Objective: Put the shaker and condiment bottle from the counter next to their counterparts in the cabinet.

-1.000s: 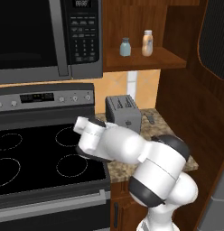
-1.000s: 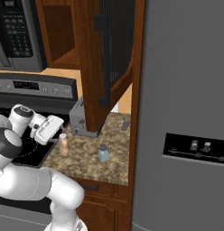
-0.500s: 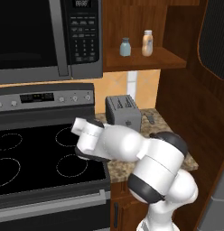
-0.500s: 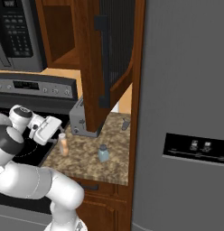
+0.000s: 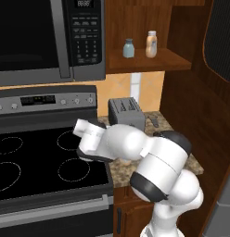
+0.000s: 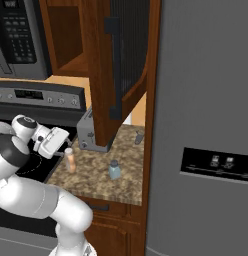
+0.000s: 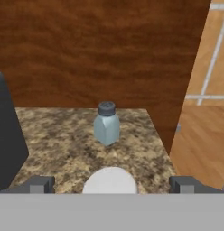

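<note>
On the granite counter [image 6: 96, 182] stand the peach-orange condiment bottle [image 6: 70, 160] and, to its right, the blue-grey shaker [image 6: 114, 170]. My gripper [image 6: 62, 151] hovers at the bottle's left, beside the stovetop edge. In the hand view my gripper [image 7: 112, 185] is open; its fingertips [image 7: 41, 184] stand wide on either side of the bottle's white cap [image 7: 109, 180], apart from it. The shaker [image 7: 106, 124] stands beyond it. In the open cabinet [image 5: 149, 60] the counterparts, a shaker [image 5: 129, 48] and a bottle [image 5: 151, 44], stand side by side on the shelf.
A steel toaster [image 6: 87, 132] sits at the back of the counter, left of the open cabinet door [image 6: 123, 60]. The black stovetop [image 5: 38, 162] and microwave [image 5: 47, 37] lie to the left, the grey fridge [image 6: 206, 125] to the right. A small dark object [image 6: 138, 137] lies near the wall.
</note>
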